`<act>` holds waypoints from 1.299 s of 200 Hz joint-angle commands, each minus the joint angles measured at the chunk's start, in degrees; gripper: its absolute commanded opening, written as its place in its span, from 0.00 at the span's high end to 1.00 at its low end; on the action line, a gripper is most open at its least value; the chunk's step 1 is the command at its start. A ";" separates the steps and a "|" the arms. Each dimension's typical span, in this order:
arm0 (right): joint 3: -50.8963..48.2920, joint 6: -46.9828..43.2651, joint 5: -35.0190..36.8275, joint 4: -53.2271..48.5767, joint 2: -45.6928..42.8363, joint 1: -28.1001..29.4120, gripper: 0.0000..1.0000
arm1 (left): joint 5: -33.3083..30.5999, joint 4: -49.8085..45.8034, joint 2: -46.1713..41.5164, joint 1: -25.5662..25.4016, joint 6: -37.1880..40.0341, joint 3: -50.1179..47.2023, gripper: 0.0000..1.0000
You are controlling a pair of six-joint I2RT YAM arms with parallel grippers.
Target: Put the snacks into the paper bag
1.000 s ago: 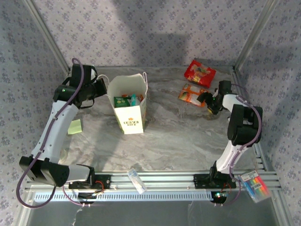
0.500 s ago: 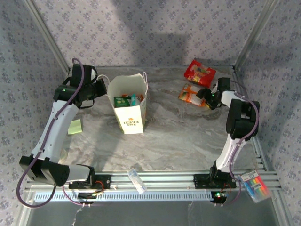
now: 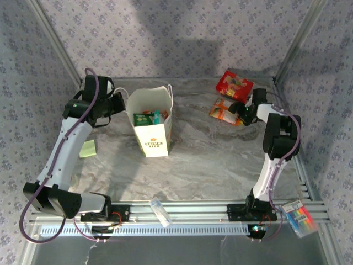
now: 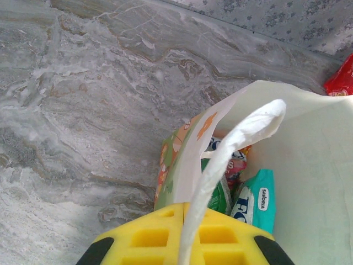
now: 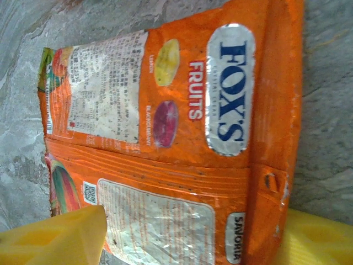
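While two snacks lie outside, paper bag holds at least three.

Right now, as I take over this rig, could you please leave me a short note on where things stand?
Left gripper: shut on the left handle of the paper bag, which stands upright and open.
Right gripper: open, one finger on either side of the orange Fox's Fruits packet, which lies flat on the table; not yet closed.
Done: the teal packet and green packet are in the bag, with others I cannot count.
Left: grasp and bag the orange packet, then the red packet lying just beyond it.
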 commanded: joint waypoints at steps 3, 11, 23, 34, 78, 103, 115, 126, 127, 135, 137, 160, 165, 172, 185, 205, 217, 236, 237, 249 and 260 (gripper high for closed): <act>2.11 0.94 -1.24 -2.39 1.69 0.95 0.31 | -0.32 -0.80 0.38 -0.26 0.81 1.83 0.93; 2.21 1.02 -1.19 -2.54 1.92 1.12 0.33 | -0.33 -0.82 0.39 -0.26 0.83 1.78 0.93; 2.29 1.08 -1.29 -2.64 2.21 1.29 0.38 | -0.40 -0.81 0.30 -0.26 0.86 1.79 0.93; 2.29 1.17 -1.17 -2.71 2.44 1.43 0.44 | -0.48 -0.93 0.21 -0.25 0.95 1.84 0.93; 2.37 0.75 0.08 -4.22 2.67 1.55 0.66 | -1.63 -1.44 -0.51 -0.26 1.30 1.82 0.93; 2.34 0.38 0.34 -4.97 2.26 1.52 0.73 | -1.55 -1.46 -0.49 -0.26 1.30 1.70 0.93; 2.24 0.22 0.27 -5.23 1.95 1.53 0.76 | -1.37 -1.38 -0.54 -0.26 1.21 1.56 0.93; 2.06 0.06 0.26 -5.49 1.58 1.54 0.78 | -1.19 -1.30 -0.49 -0.26 1.12 1.52 0.93; 2.04 0.00 0.26 -5.53 1.55 1.55 0.78 | -1.19 -1.32 -0.49 -0.22 1.12 1.52 0.93; 1.98 -0.12 0.23 -5.87 1.16 1.55 0.80 | -1.02 -1.35 -0.60 -0.21 1.12 1.50 0.93; 1.97 -0.18 0.20 -5.90 1.06 1.56 0.80 | -1.04 -1.39 -0.58 -0.23 1.12 1.51 0.93; 1.30 -0.83 0.30 -6.85 -0.26 1.60 0.83 | -1.26 -1.35 -1.16 -0.26 1.21 1.17 0.93; 1.19 -0.97 0.26 -7.00 -0.62 1.54 0.84 | -1.28 -1.21 -1.21 -0.26 1.21 1.12 0.93; 0.90 -1.10 0.26 -7.07 -1.12 1.62 0.85 | -1.24 -1.26 -1.37 -0.26 1.21 1.02 0.93; 0.36 -1.13 0.34 -7.31 -2.10 1.64 0.87 | -1.20 -1.17 -1.67 -0.26 1.21 0.82 0.93; -0.50 -1.28 0.64 -8.16 -3.53 1.73 0.90 | -1.04 -1.04 -1.90 -0.25 1.12 0.69 0.93; -0.96 -1.54 1.04 -8.71 -4.45 1.84 0.91 | -0.80 -0.78 -2.14 -0.26 1.04 0.34 0.93; -2.06 -2.20 1.39 -9.32 -5.81 2.05 0.93 | -0.81 -0.14 -2.60 -0.26 1.06 -0.62 0.93; -2.13 -2.22 1.40 -9.42 -5.88 2.02 0.93 | -0.83 -0.13 -2.60 -0.26 1.09 -0.60 0.93; -2.94 -2.49 1.57 -9.82 -6.93 2.17 0.95 | -0.93 -0.31 -2.55 -0.22 1.12 -0.93 0.93; -3.75 -2.69 1.87 -10.06 -8.25 2.38 0.95 | -0.93 -0.38 -2.51 -0.26 1.12 -1.02 0.93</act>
